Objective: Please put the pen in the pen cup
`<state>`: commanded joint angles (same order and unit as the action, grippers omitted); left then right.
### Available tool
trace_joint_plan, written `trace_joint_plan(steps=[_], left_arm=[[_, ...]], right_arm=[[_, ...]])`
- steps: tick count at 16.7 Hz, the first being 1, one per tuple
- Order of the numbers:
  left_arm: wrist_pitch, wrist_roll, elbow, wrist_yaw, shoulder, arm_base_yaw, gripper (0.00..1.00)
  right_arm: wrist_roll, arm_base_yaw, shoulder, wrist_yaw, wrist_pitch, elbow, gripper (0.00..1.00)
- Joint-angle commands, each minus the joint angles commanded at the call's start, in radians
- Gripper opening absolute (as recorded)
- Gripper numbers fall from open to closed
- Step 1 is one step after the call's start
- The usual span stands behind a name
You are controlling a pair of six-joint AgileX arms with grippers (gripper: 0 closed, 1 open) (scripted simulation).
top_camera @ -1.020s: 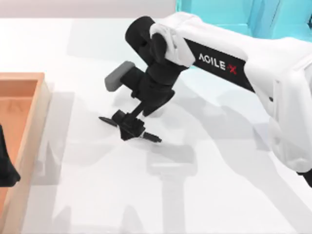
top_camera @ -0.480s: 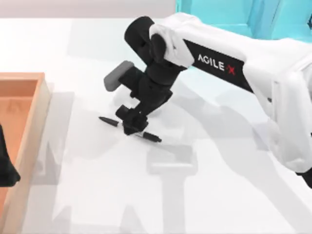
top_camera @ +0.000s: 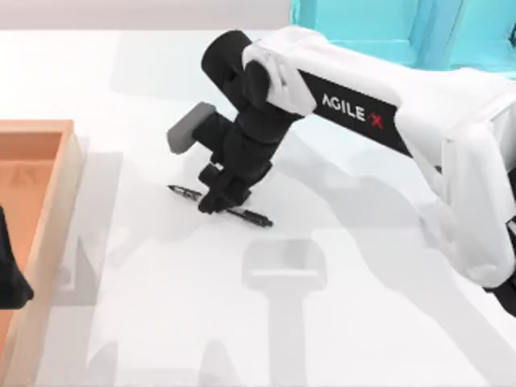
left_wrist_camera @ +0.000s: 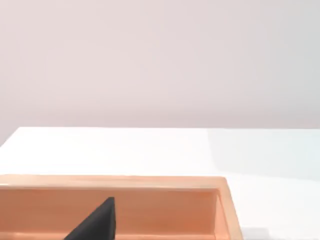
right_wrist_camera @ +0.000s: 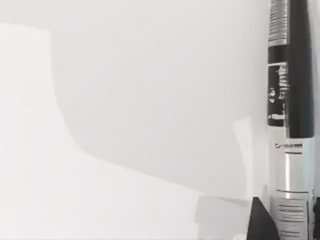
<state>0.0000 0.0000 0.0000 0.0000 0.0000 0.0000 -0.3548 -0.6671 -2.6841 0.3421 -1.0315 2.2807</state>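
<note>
The right gripper (top_camera: pixel 216 198) covers the middle of the pen (top_camera: pixel 250 215), so whether its jaws are closed cannot be told. The wooden tray (top_camera: pixel 48 234) and turquoise shelf unit (top_camera: pixel 387 20) are cut off by the top view's edges.

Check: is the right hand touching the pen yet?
Cannot tell. In the top view the right hand sits over the pen lying on the table, hiding any contact.

White table (top_camera: pixel 161 322): pen (top_camera: pixel 250 215), wooden tray (top_camera: pixel 48 218).
</note>
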Motion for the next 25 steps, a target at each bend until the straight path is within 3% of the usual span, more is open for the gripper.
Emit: trace_joint_plan(steps=[9, 19, 25], left_arm=[[0.000, 0.000, 0.000, 0.000, 0.000, 0.000, 1.00], [0.000, 0.000, 0.000, 0.000, 0.000, 0.000, 1.00], [0.000, 0.000, 0.000, 0.000, 0.000, 0.000, 1.00]], right_arm=[[-0.008, 0.004, 0.063, -0.025, -0.006, 0.005, 0.00], [0.173, -0.142, 0.565, -0.058, -0.077, -0.346, 0.00], [0.215, -0.209, 0.646, -0.068, -0.098, -0.417, 0.00]])
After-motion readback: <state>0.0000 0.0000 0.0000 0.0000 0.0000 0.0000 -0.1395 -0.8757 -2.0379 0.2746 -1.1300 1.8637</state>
